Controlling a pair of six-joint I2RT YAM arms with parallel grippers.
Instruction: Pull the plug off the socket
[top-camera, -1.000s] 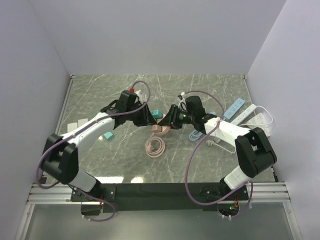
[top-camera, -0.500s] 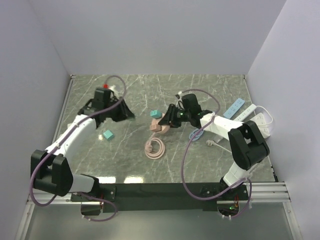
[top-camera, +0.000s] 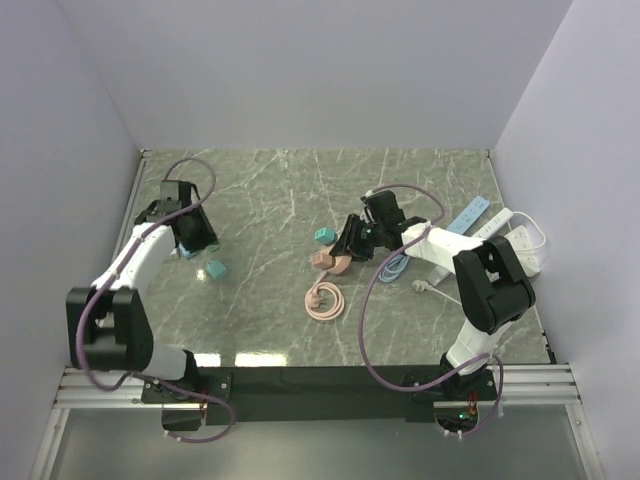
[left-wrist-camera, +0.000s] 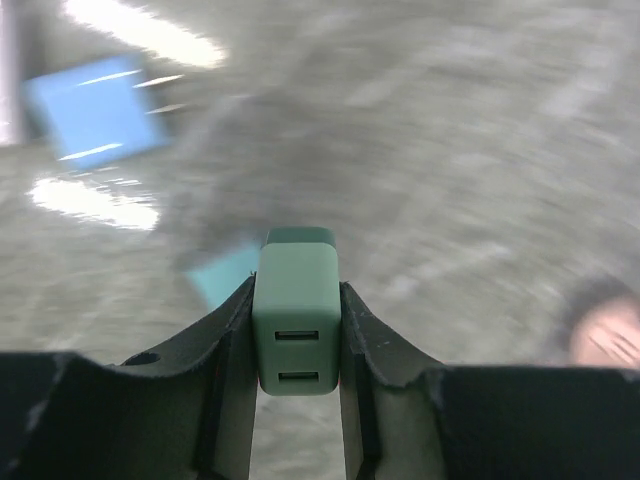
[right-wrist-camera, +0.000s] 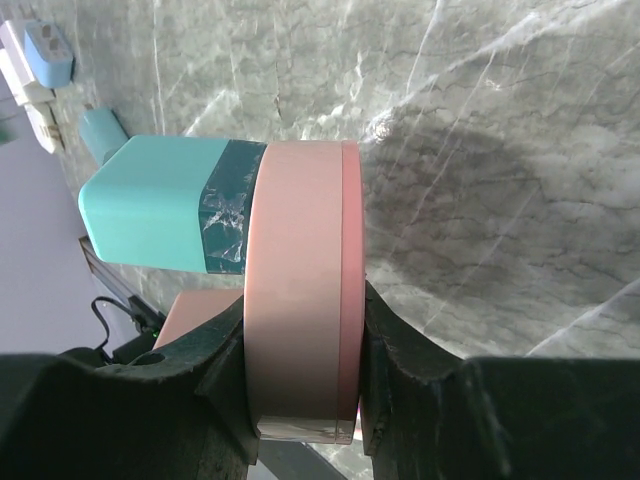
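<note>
My left gripper (top-camera: 193, 242) is at the far left of the table, shut on a green two-port USB plug (left-wrist-camera: 296, 320), which it holds clear of the surface between its fingers. My right gripper (top-camera: 348, 250) is near the table's middle, shut on the round pink socket (right-wrist-camera: 300, 300), also visible in the top view (top-camera: 330, 261). A teal plug (right-wrist-camera: 160, 200) with dark tape round it sticks out of the socket's far face; it also shows from above (top-camera: 323, 236). The socket's pink cable (top-camera: 325, 301) lies coiled in front.
A loose teal adapter (top-camera: 215, 270) lies near my left gripper. A blue cable (top-camera: 395, 268) lies by the right arm. Blue (top-camera: 470, 216) and white (top-camera: 505, 232) power strips lie at the right edge. Walls enclose the table.
My left gripper has swung from the socket at the middle to the far left, carrying the green plug away. The socket and cable coil shifted slightly right in my right gripper.
</note>
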